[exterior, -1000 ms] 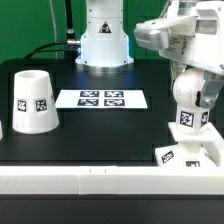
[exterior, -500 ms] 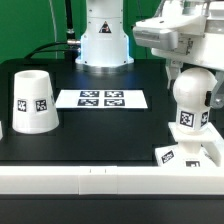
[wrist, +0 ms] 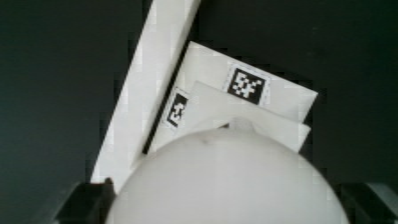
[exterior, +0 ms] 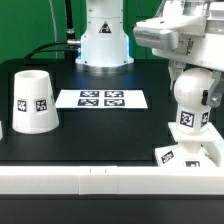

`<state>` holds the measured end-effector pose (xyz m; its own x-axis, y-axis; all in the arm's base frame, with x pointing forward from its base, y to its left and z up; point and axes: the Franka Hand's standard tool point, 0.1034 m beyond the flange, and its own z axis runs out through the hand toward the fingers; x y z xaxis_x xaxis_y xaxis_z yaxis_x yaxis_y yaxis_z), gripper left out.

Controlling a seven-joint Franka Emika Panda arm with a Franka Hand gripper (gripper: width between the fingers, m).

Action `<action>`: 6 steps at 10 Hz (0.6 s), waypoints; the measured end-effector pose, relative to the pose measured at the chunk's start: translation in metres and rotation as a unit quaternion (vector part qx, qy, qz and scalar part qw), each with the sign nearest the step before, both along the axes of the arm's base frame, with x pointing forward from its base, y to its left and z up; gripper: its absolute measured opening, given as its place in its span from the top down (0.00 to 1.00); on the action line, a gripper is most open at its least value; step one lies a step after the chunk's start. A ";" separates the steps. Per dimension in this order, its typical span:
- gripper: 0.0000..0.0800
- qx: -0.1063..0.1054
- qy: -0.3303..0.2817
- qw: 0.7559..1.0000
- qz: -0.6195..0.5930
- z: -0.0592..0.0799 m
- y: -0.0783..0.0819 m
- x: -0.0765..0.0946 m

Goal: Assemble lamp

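Straddles white round-headed plastic bulb (exterior: 189,108), upright on white square stepped base (exterior: 190,153), with end effector (exterior: 190,88); grip indeterminable.

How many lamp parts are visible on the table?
3: shade at the exterior view's left, bulb upright at its right, base beneath the bulb. More may be hidden.

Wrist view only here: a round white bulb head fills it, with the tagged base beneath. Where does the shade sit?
Observer: The shade stands upright at the exterior view's left, apart from the bulb.
Operator: Does the bulb stand straight?
Observer: Yes, upright on the base, at the exterior view's right.
Operator: What lies between them?
Observer: The marker board, flat, farther back.
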<state>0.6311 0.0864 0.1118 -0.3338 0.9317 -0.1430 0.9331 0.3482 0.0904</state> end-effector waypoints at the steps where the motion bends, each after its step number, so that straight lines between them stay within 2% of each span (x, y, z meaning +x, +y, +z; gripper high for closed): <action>1: 0.28 0.000 0.000 1.000 -0.001 0.000 0.000 0.000; 3: 0.28 0.004 -0.003 1.000 -0.028 0.000 -0.001 0.000; 6: 0.28 0.022 -0.014 0.988 -0.154 0.000 -0.004 0.000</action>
